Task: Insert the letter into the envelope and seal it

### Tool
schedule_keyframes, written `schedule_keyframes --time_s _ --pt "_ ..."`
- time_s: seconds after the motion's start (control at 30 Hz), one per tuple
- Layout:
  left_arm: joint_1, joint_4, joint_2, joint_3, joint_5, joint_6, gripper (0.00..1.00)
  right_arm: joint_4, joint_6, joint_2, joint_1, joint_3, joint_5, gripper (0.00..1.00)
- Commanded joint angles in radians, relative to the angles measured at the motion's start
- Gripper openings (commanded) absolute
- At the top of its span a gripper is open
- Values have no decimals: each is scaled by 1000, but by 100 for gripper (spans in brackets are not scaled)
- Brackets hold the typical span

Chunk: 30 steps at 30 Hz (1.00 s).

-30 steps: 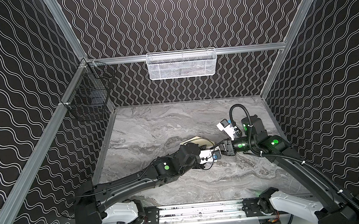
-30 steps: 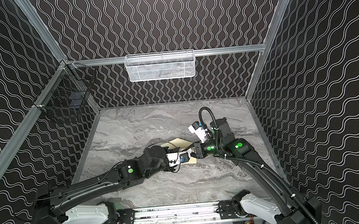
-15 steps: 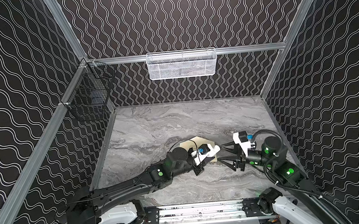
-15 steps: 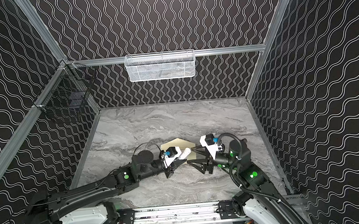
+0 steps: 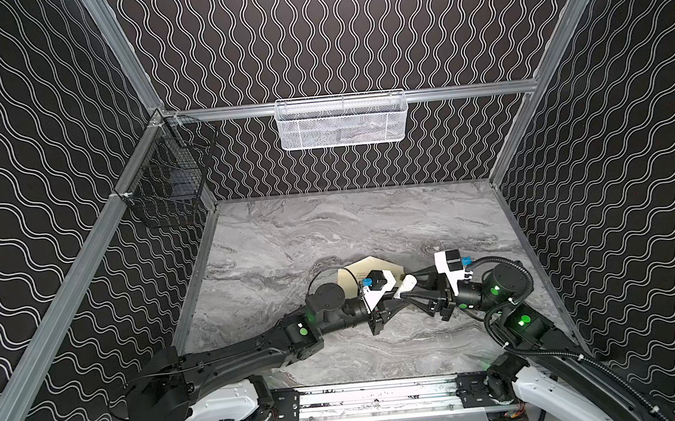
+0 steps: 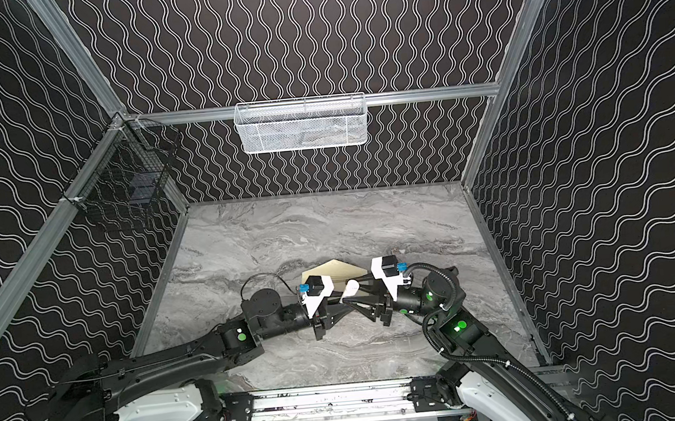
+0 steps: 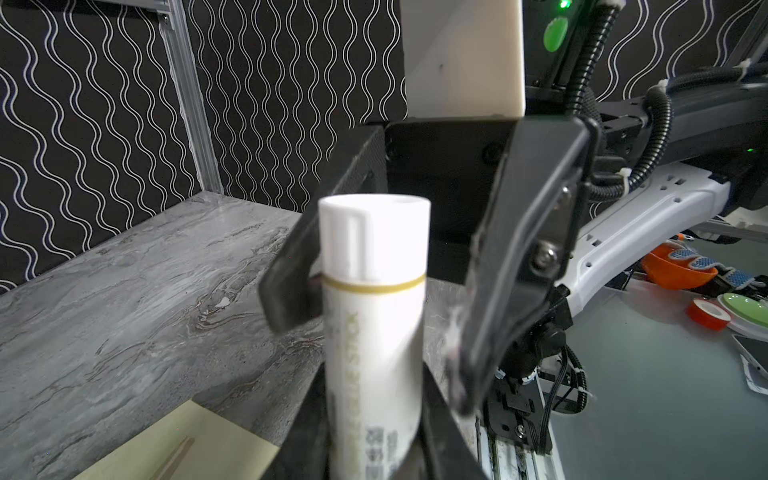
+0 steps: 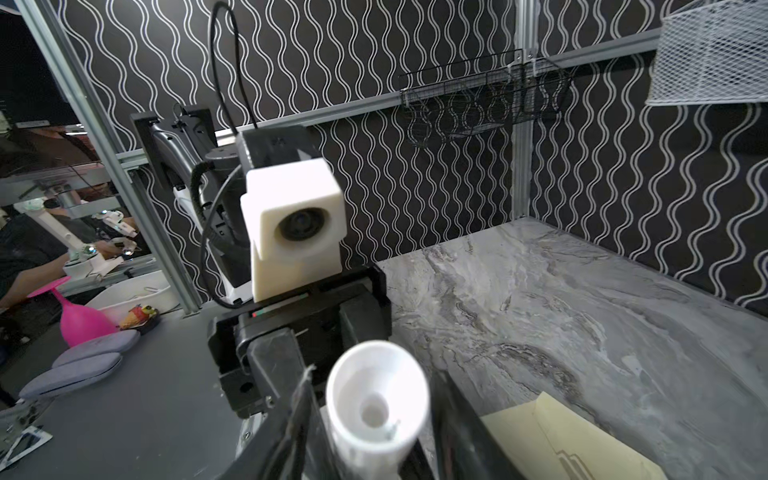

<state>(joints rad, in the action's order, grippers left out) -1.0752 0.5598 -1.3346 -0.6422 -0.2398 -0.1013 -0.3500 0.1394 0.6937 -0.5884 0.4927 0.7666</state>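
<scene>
Reads only in part: gold lettering printed lengthwise on the white cylindrical plastic glue stick [image 7: 374,316], blurred, ending in "STICK", with small grey characters lower down too smeared to make out. Shows a thin gold band just below the white cap. Grips that stick by its barrel with the black left gripper [image 5: 396,300], clamped tight on it, cap end aimed at the opposite arm. Brackets the cap with the black right gripper [image 5: 405,284], parted wider than the cap, touching it with one finger [image 7: 286,286] and clear of it with the other. Finds the long pale cream paper envelope [image 5: 367,264] flat on the grey marbled table [image 5: 329,229] just under both tools, pointed triangular flap toward the back wall, small dark line emblem [image 8: 568,457] on its face in the right wrist view. Covers part of it with the left wrist's white camera mount in both top views
</scene>
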Motion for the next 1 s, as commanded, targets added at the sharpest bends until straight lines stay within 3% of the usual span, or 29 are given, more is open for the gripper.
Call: schedule_keyframes --time_s 0.0,0.43,0.47,0.57,0.63,0.73,0.87,0.97 --pt "1 61 0 5 -16 -17 0 -47 -26 17 -41 9 -39 44" --pt "1 71 6 42 20 -24 0 68 -32 21 -69 40 -110 14" --pt "1 72 5 45 25 -26 4 74 -33 22 -68 41 -117 10" --pt "3 47 13 50 50 -28 37 90 -42 29 -67 37 -164 0" --pt "13 14 27 68 101 -67 49 102 -63 37 -68 28 -221 0" --pt "81 21 47 131 92 -186 69 74 -77 70 -68 -1 -319 0" --pt "189 -125 56 160 133 -287 77 -62 -99 147 -70 -66 -432 0" --pt "281 -277 1 120 150 -348 73 -189 -96 230 -75 -100 -512 0"
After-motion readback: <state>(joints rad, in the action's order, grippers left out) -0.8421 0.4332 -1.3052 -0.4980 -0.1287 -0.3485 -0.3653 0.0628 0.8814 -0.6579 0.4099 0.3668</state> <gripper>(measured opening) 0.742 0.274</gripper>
